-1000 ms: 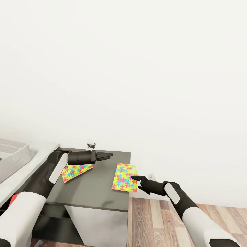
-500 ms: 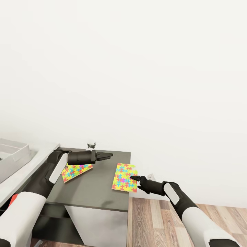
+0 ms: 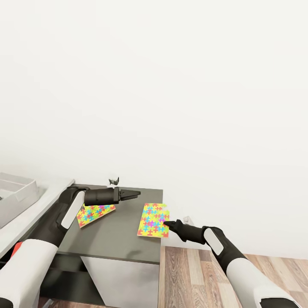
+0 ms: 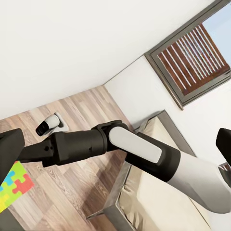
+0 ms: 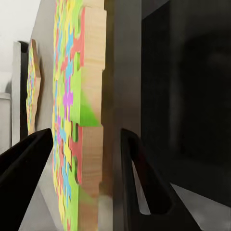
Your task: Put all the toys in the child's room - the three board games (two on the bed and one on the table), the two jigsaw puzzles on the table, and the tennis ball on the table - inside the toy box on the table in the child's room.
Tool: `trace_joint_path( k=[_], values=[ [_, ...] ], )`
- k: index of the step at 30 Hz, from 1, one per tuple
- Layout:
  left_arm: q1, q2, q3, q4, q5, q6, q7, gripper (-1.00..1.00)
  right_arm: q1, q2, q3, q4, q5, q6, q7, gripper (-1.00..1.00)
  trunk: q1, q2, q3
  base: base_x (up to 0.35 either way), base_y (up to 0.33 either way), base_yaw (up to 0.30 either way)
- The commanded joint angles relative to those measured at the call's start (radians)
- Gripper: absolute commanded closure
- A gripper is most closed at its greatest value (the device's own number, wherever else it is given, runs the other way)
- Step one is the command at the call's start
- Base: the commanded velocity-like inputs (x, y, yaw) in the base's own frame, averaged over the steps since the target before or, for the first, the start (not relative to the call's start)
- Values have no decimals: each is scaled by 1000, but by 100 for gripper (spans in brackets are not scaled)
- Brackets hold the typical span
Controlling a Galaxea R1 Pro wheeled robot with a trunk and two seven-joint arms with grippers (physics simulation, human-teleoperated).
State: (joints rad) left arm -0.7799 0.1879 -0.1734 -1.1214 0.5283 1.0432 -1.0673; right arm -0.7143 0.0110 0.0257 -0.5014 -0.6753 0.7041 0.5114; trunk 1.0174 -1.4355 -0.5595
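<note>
Head view: two jigsaw puzzles lie flat on a dark grey cabinet top against a white wall. The nearer puzzle sits at the cabinet's right edge, slightly overhanging it. The right gripper reaches in from over the wood floor, its tips at that puzzle's overhanging edge. In the right wrist view its two dark fingers stand apart, one on each side of the puzzle's wooden edge and the cabinet edge, with gaps on both sides; whether they touch cannot be told. The second puzzle lies further left, partly under the left arm. The left gripper hovers above the cabinet with its fingers wide apart, holding nothing. A light grey toy box rests on the pale table at far left.
</note>
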Motion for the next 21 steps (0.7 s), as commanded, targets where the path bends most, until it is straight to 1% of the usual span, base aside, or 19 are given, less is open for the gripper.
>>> trace_joint_path(
  k=[1, 10, 12, 15, 21],
  values=[
    [-1, 1, -1, 0, 1, 4, -2, -100, -1, 0, 2, 0, -1, 3, -1, 100, 0, -1, -1, 0, 0, 0],
    [-1, 1, -2, 0, 1, 4, -2, -100, -1, -4, 3, 0, -1, 4, 6, 100, 0, -1, -1, 0, 0, 0],
    [-1, 1, -2, 0, 1, 4, -2, -100, -1, -4, 3, 0, -1, 3, 25, 100, 0, -1, -1, 0, 0, 0],
    [-1, 1, -2, 0, 1, 4, -2, -100, -1, -6, 4, 0, -1, 3, 75, 100, 0, -1, -1, 0, 0, 0],
    [-1, 1, -1, 0, 2, 4, -2, -100, -1, -8, 5, 0, -1, 3, 91, 100, 0, -1, -1, 0, 0, 0]
  ],
)
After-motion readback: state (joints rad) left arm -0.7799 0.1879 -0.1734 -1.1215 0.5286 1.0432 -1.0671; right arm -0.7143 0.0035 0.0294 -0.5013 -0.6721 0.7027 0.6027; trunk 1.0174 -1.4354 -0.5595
